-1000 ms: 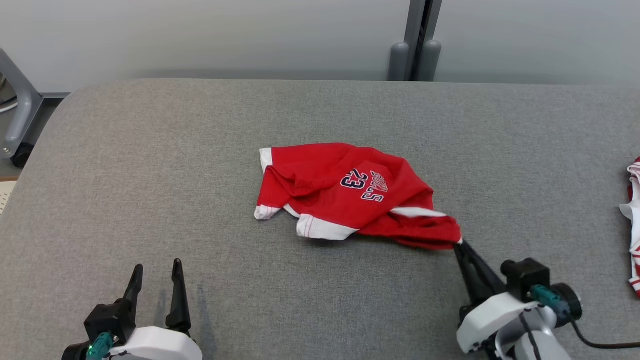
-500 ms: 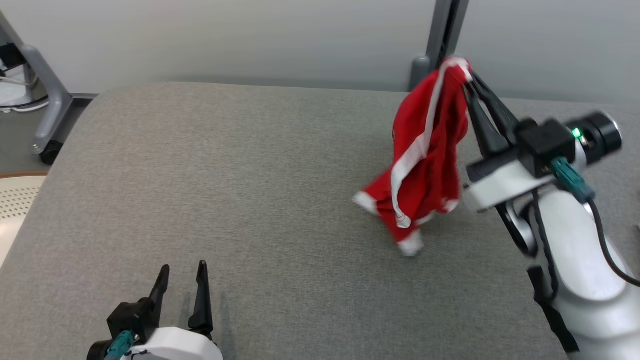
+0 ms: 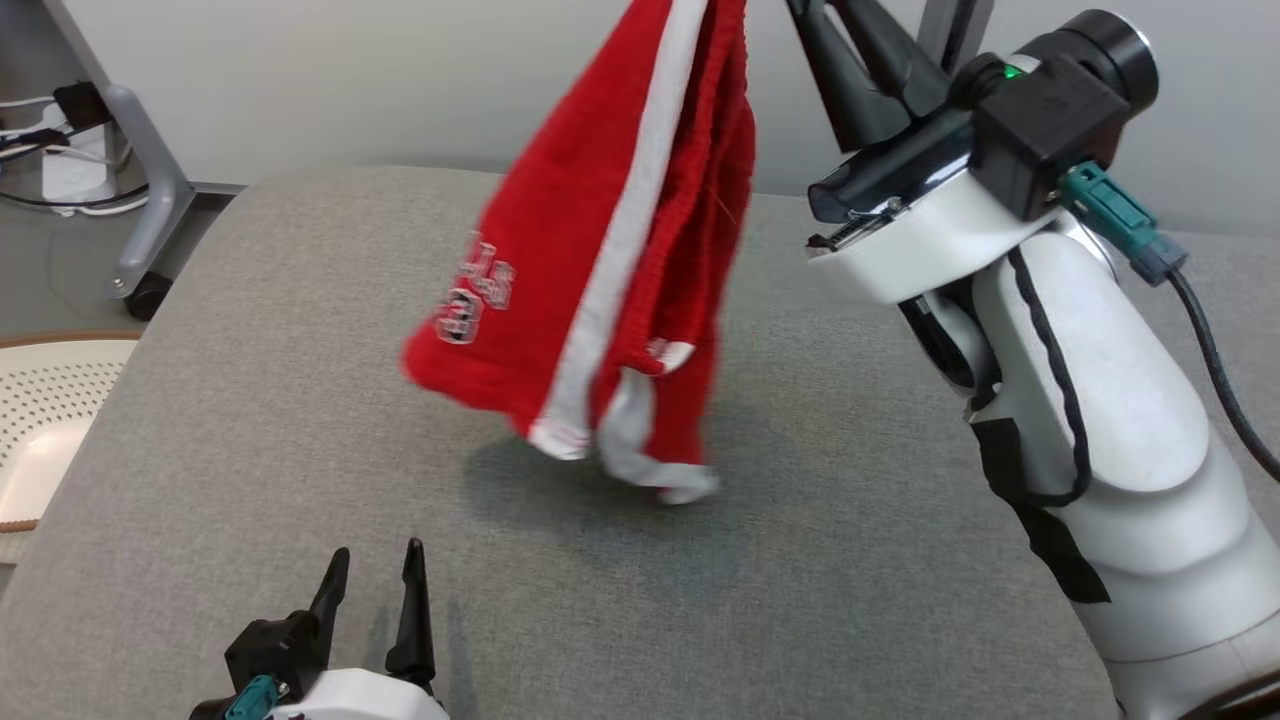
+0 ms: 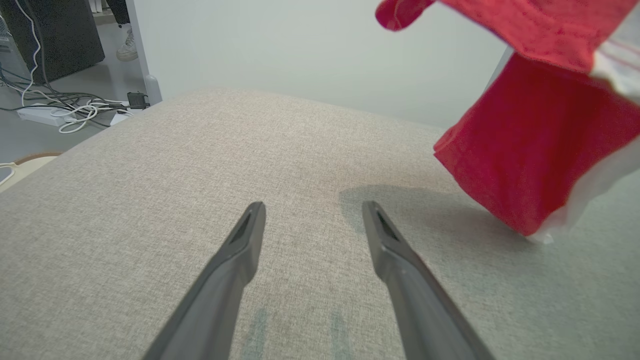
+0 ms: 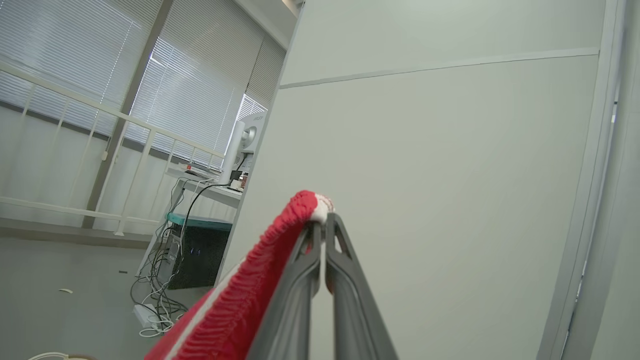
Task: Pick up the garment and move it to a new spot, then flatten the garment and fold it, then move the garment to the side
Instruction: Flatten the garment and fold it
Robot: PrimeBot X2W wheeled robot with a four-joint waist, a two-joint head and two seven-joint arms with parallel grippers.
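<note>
Right jaws: we are seeing the right gripper (image 5: 324, 220) pressing its two dark fingers together on a bunched red-and-white edge of the garment (image 3: 590, 250).
Left jaws: we are seeing the left gripper (image 3: 373, 552) holding its fingers spread apart with nothing between them.
Garment: it is hanging down from the right gripper's pinch as a long red drape, with a white stripe running down its length and white hems at the bottom.
Print: we are reading pale, blurred lettering and digits on the red panel that faces the robot's left.
Garment's place: it is dangling over the middle of the grey table (image 3: 250, 450) and casting a shadow onto the cloth beneath.
Lowest corner: a white tip is hanging close to the table surface, and we cannot tell whether it is touching.
Right arm: the white forearm is rising from the lower right of the head view, with the fingers pointing up and away.
Left gripper's place: it is hovering low over the near edge of the table, well apart from the garment.
Surroundings: cables (image 4: 75, 107) are lying on the floor beyond the table's left side, near a grey frame leg (image 3: 150, 220).
</note>
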